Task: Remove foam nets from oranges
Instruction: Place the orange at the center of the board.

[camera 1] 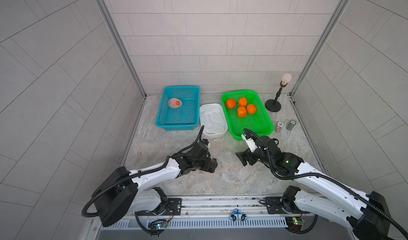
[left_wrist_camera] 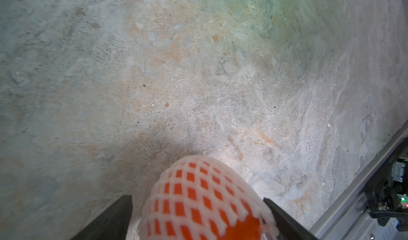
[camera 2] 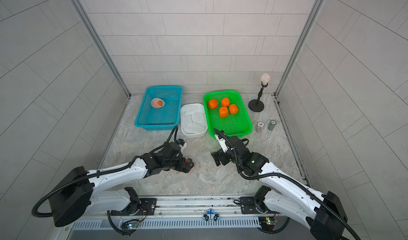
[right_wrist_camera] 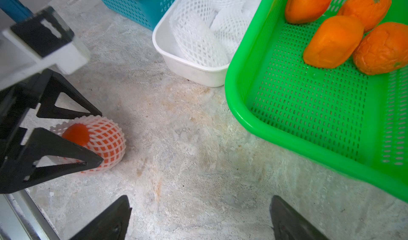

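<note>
Claw status: left claw (left_wrist_camera: 197,198) spread wide, straddling a netted orange (right_wrist_camera: 106,139) on the worktop (camera 1: 229,179), near centre; one finger (left_wrist_camera: 278,214) touches its foam net (left_wrist_camera: 198,160), the other sits just clear. Right claw (right_wrist_camera: 199,197) also spread, empty, hovering to its right. Far side: second netted orange (camera 1: 174,102) in blue basket (camera 1: 176,119), loose nets (camera 1: 213,119) in white tub (camera 1: 215,135), four bare oranges (camera 1: 241,112) in green basket (camera 1: 251,121).

In the left wrist view the orange (left_wrist_camera: 241,229) and its foam net (left_wrist_camera: 196,159) are cut off by the picture's edge. In both top views they are nearly all hidden beneath the left gripper (camera 1: 210,168).
</note>
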`<state>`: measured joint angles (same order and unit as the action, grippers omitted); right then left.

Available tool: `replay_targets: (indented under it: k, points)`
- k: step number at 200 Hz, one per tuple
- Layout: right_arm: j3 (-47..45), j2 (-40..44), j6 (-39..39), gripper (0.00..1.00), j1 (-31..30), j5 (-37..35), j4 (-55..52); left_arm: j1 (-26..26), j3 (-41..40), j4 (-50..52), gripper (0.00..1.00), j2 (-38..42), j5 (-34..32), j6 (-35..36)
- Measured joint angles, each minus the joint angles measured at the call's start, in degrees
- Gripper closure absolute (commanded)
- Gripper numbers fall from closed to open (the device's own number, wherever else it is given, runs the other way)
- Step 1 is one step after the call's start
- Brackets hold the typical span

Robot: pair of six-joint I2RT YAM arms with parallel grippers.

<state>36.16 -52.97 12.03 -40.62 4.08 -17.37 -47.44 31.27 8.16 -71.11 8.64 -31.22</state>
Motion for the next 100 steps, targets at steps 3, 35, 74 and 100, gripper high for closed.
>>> replay_targets:
  k: [3,35,74,100]
  points:
    - [0.1,0.0,-0.2,0.0,0.0,0.3,0.2,0.0,0.0,0.2,0.01,0.1,-0.1,0.0]
    - [-0.1,0.0,-2.4,0.03,-0.8,3.1,1.2,0.0,0.0,0.9,0.0,2.0,-0.7,0.2]
    - [-5.1,0.4,-7.8,0.04,-5.7,6.9,8.6,0.0,0.2,0.7,0.0,4.1,-0.6,0.3]
    - [-9.3,0.0,-12.4,0.02,-9.1,9.4,13.2,0.0,0.2,0.4,0.0,5.7,-0.8,0.1]
